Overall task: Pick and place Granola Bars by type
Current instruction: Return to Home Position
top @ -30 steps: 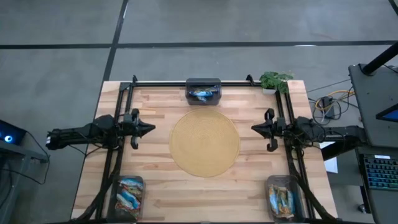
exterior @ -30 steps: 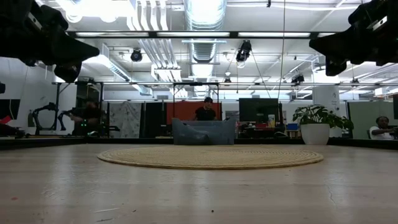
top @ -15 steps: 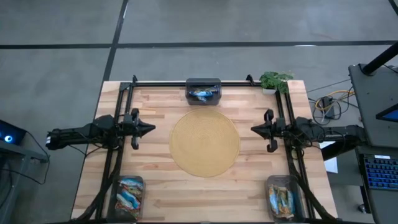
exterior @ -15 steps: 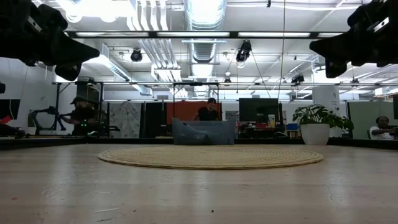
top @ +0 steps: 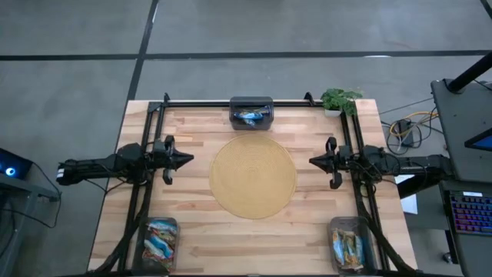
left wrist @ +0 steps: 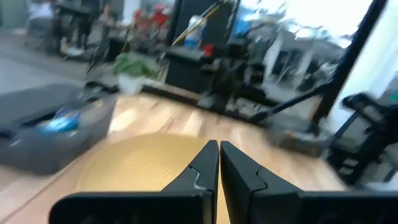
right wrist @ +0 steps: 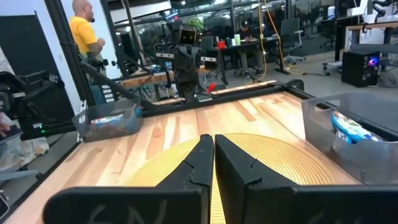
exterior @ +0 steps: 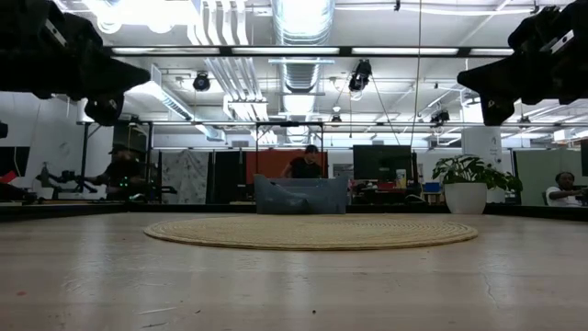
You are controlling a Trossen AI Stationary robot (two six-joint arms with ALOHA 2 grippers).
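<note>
The left gripper (top: 187, 159) hangs above the left side of the table (top: 192, 231), just off the edge of the round woven mat (top: 253, 177), with its tips pointing toward the middle. Its wrist view shows the two fingers (left wrist: 208, 163) pressed together with nothing between them. The right gripper (top: 313, 160) mirrors it on the other side of the mat. Its fingers (right wrist: 225, 155) also meet along their length and hold nothing. Both are raised clear of the wood; in the low view they show only as dark shapes in the upper corners.

The granola bars (top: 247, 118) all lie in bins, none on the mat or the bare boards. A few blue-wrapped ones sit in the far bin (top: 251, 103) at the middle of the back edge. A heap of blue-white and reddish wrappers fills the near-left bin (top: 148, 228) at the front corner. The near-right bin (top: 335, 225) holds a pile that looks yellowish-brown with some blue, though single bars are hard to tell apart there.

A small potted plant (top: 339, 98) stands at the far right corner of the table. Beyond the table, the right wrist view catches a person in a yellow shirt (right wrist: 87, 34) standing in the room.
</note>
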